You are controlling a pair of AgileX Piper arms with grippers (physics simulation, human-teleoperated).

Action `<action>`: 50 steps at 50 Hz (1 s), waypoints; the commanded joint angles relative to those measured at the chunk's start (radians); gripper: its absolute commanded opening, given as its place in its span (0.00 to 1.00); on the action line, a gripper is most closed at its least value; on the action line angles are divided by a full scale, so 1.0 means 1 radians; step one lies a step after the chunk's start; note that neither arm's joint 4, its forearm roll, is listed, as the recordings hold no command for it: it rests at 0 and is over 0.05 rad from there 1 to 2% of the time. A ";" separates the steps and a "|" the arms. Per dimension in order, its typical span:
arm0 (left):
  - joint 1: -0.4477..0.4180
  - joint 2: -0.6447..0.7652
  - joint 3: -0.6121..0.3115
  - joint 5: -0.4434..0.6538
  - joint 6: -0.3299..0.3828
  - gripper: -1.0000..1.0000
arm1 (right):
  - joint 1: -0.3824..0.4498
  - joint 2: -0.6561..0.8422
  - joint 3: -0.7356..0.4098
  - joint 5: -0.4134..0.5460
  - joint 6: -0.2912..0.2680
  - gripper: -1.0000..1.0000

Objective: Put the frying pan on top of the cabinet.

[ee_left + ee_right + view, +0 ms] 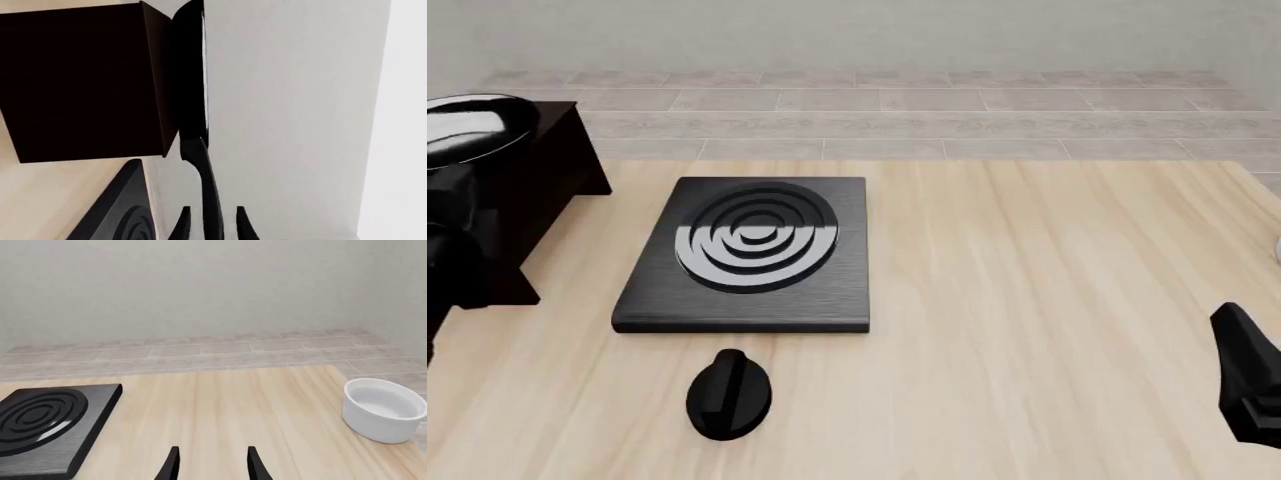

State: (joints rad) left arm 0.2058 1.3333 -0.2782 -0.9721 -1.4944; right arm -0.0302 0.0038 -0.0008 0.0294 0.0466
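Observation:
The frying pan [470,128], glossy black with a pale inside, lies at the top of the dark cabinet [527,190] at the far left of the table. In the left wrist view the frying pan [189,75] shows edge-on against the flat top of the cabinet [80,85]. Its thin handle [208,190] runs back between the fingers of my left gripper [212,227]. The jaws stand open, with a slim gap on each side of the handle. My right gripper [212,465] hangs open over the table at the near right and holds nothing.
A flat black stove plate [747,255] with concentric rings lies left of the table's middle. A small black knob [730,393] sits in front of it. A white bowl [383,410] stands at the far right edge. My left arm [447,260] fills the left border.

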 commanded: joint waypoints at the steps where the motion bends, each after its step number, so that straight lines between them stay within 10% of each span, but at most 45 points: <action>1: -0.003 0.030 0.010 -0.052 0.000 1.00 | 0.001 0.000 0.000 0.000 -0.003 1.00; 50: 0.067 -0.040 0.085 -0.071 0.050 1.00 | 0.004 0.000 0.000 0.000 -0.012 1.00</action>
State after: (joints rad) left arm 0.2603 1.3207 -0.2126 -1.0434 -1.4543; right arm -0.0262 0.0039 -0.0008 0.0293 0.0374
